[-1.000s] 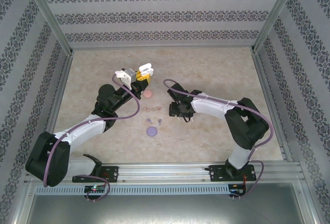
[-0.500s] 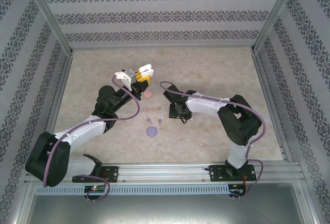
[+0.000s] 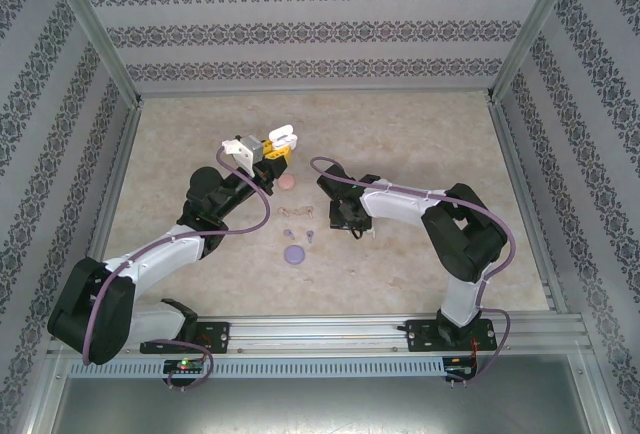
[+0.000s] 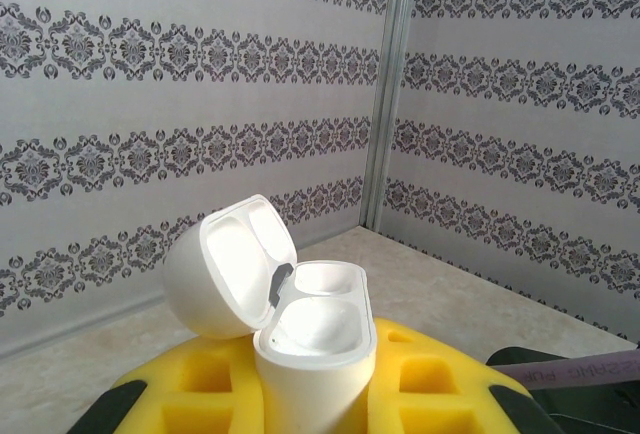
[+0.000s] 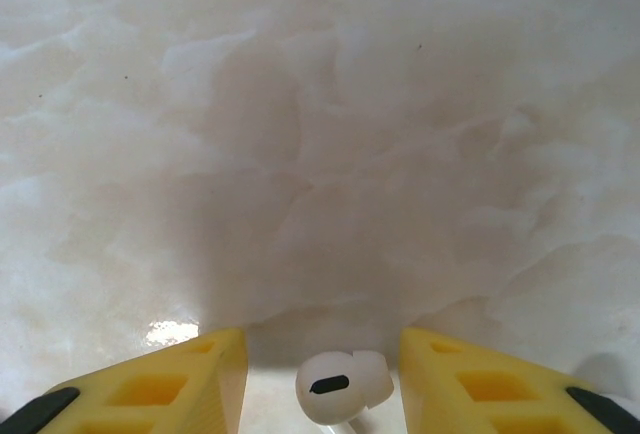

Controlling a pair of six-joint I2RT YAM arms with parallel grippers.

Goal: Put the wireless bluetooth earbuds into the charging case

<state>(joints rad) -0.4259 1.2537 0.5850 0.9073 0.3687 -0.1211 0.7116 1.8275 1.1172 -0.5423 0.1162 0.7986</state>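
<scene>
A beige marbled stone-look tabletop (image 3: 420,144) lies inside grey damask-patterned walls (image 3: 320,29). The black-and-white left arm (image 3: 150,254) reaches toward the far middle. Its left gripper (image 3: 272,151) has yellow fingers (image 4: 430,379) clamped on a white glossy plastic charging case (image 4: 318,339), which stands upright with its hinged lid (image 4: 230,264) flipped open. The right arm (image 3: 450,224) bends left toward the table's centre. There the right gripper (image 5: 320,346) is low over the surface, its jaws standing apart on either side of a white stemmed plastic earbud (image 5: 342,386) and touching neither side of it. A purple round case (image 3: 294,253) lies nearer, a pinkish round case (image 3: 288,183) farther, and between them lie tiny pinkish earbuds (image 3: 296,211) and purple earbuds (image 3: 310,235).
</scene>
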